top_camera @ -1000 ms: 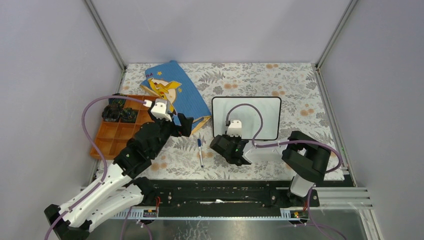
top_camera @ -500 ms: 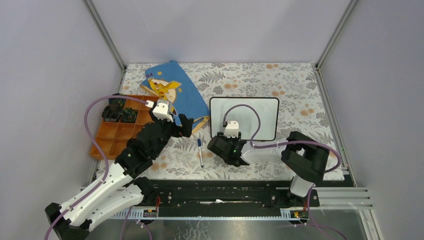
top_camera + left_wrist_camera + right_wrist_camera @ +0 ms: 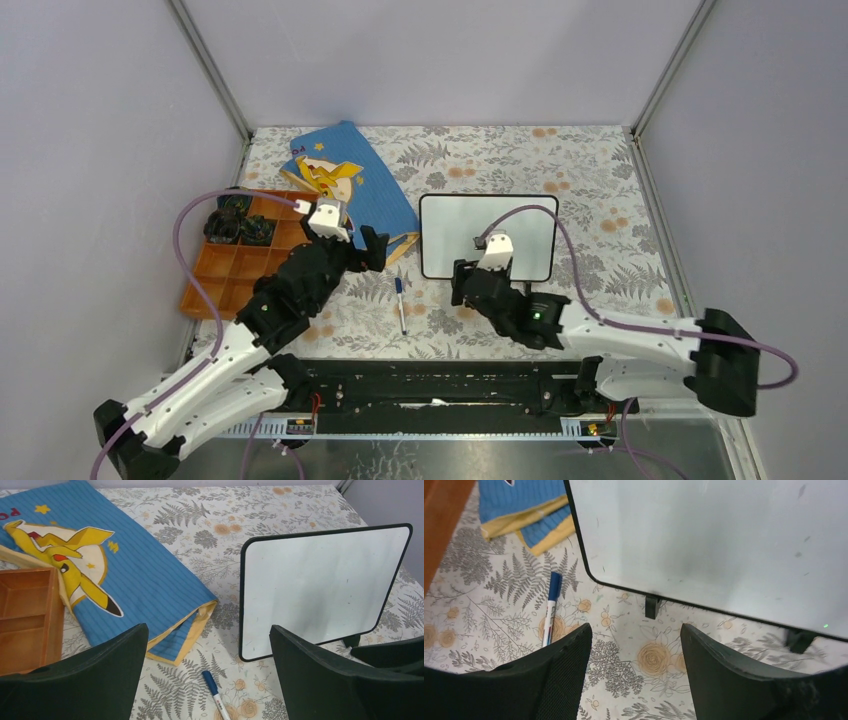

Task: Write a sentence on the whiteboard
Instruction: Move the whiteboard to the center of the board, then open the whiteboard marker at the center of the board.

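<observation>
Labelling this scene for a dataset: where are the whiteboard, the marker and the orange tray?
whiteboard (image 3: 450, 235), top view, left part of its bare white face
marker (image 3: 400, 306), top view, middle of its barrel
orange tray (image 3: 207, 294), top view, floor of an empty compartment

The small glossy rectangular whiteboard (image 3: 450, 230) is plain white inside a thin black frame. The desk (image 3: 600, 170) has an off-white cover printed with grey fern leaves and orange flowers. The ribbed blue cloth carries a yellow cartoon creature, yellow stars and yellow edging. The compartmented tray (image 3: 230, 285) is orange. The slim marker pen (image 3: 400, 307) is white with a blue cap.
</observation>
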